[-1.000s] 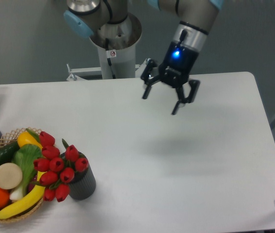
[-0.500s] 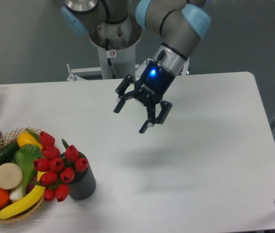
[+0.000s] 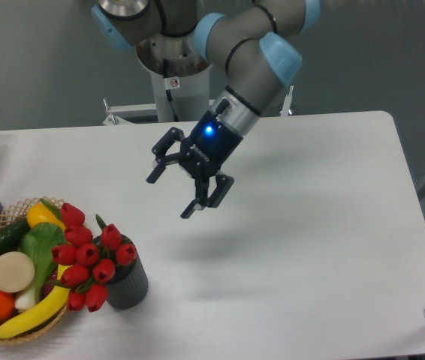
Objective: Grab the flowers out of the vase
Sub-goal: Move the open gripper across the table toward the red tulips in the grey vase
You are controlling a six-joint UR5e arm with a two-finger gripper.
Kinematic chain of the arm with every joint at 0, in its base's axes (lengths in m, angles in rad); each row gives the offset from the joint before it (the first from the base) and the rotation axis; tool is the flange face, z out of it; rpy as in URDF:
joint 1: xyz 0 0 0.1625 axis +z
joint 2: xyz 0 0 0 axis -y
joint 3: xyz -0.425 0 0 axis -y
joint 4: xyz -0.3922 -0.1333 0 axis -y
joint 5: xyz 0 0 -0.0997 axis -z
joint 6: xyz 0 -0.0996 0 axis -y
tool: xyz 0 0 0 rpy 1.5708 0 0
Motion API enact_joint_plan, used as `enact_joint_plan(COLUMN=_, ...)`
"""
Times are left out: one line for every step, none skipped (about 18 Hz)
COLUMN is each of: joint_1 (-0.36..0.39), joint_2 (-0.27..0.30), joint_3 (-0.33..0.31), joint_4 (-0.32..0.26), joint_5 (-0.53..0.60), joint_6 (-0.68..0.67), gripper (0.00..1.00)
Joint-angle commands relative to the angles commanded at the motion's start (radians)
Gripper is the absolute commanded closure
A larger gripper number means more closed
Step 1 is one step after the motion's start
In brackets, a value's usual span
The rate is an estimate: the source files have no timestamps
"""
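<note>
The end effector (image 3: 169, 196) hangs with fingers spread apart above the worktop (image 3: 310, 225), holding nothing; at its 7 o'clock the flowers (image 3: 92, 259) stand in the vase (image 3: 128, 283), beside the basket (image 3: 2, 225)

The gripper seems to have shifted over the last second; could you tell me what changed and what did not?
The gripper, open throughout, swung left and lower in the picture, closer to the flowers. It has grasped nothing. The flowers, vase and basket stayed put.
</note>
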Motion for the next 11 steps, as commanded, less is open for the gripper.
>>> enact_joint_plan(joint_1=-0.002, joint_2=-0.015, joint_3=0.005, joint_4=0.012, joint_5=-0.011, joint_6=-0.003, gripper=0.00)
enact_joint_plan(joint_1=-0.002, joint_2=-0.026, joint_3=0.009, joint_4=0.017, joint_5=-0.019, joint_6=-0.011, gripper=0.00)
enact_joint_plan(joint_1=-0.002, joint_2=-0.031, joint_3=0.014, joint_4=0.017, joint_5=-0.025, joint_6=-0.012, gripper=0.00)
enact_joint_plan(joint_1=-0.003, joint_2=-0.041, joint_3=0.018, joint_4=0.023, joint_5=-0.025, joint_6=-0.009, gripper=0.00)
enact_joint_plan(joint_1=-0.006, joint_2=-0.055, joint_3=0.023, joint_4=0.052, joint_5=-0.025, joint_6=-0.005, gripper=0.00)
enact_joint_plan(joint_1=-0.012, joint_2=-0.081, joint_3=0.032, joint_4=0.084, joint_5=-0.026, joint_6=-0.005, gripper=0.00)
enact_joint_plan(joint_1=-0.041, joint_2=-0.107, joint_3=0.050, joint_4=0.103, joint_5=-0.029, joint_6=-0.005, gripper=0.00)
enact_joint_plan(joint_1=-0.052, joint_2=-0.121, joint_3=0.066, joint_4=0.106, joint_5=-0.029, joint_6=-0.005, gripper=0.00)
enact_joint_plan(joint_1=-0.057, joint_2=-0.130, joint_3=0.077, joint_4=0.106, joint_5=-0.029, joint_6=-0.005, gripper=0.00)
enact_joint_plan(joint_1=-0.063, joint_2=-0.134, joint_3=0.081, joint_4=0.108, joint_5=-0.029, joint_6=-0.005, gripper=0.00)
enact_joint_plan(joint_1=-0.064, joint_2=-0.134, joint_3=0.083, joint_4=0.108, joint_5=-0.029, joint_6=-0.005, gripper=0.00)
